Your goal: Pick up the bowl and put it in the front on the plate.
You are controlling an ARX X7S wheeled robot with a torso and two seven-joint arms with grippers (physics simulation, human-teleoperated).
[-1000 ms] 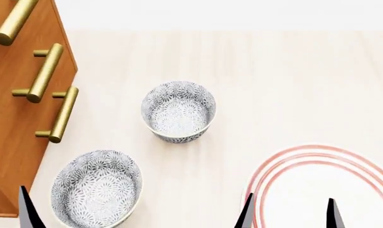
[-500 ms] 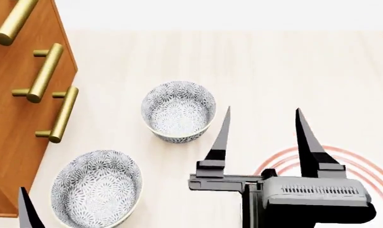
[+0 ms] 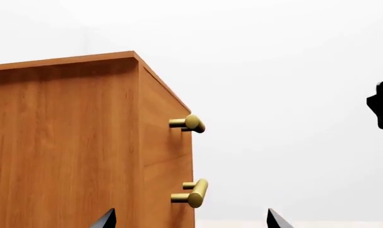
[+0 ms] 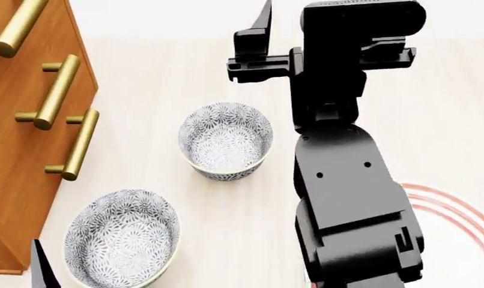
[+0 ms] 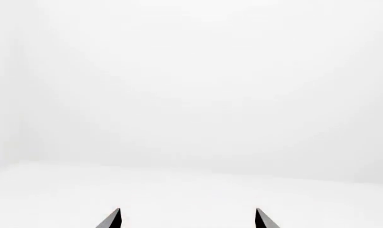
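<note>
Below and to the left of the raised right gripper (image 4: 268, 15) in the head view sits the farther bowl (image 4: 225, 140), upright on the pale wood table (image 4: 146, 108); a second look-alike bowl (image 4: 122, 237) stands nearer the robot, close beside the wooden cabinet (image 4: 18, 168) with its brass handles (image 4: 56, 91). Which bowl the task means is not certain from these pictures; "in the front" likely points to the farther one. Right gripper is lifted high, aimed outward at blank white room; its wrist view shows only two finger tips (image 5: 113, 219) set well apart, nothing between them. Left gripper (image 3: 190, 219) also spread, empty, low at the near left, facing the cabinet side; the nearer bowl lies just beside it, so the left arm seems closer to that one. The plate (image 4: 458, 210) is at the right, mostly hidden behind the right arm, only red rings showing. Bowls are round, no long axis to align. Table otherwise bare between bowls and plate; cabinet crowds the left side.
</note>
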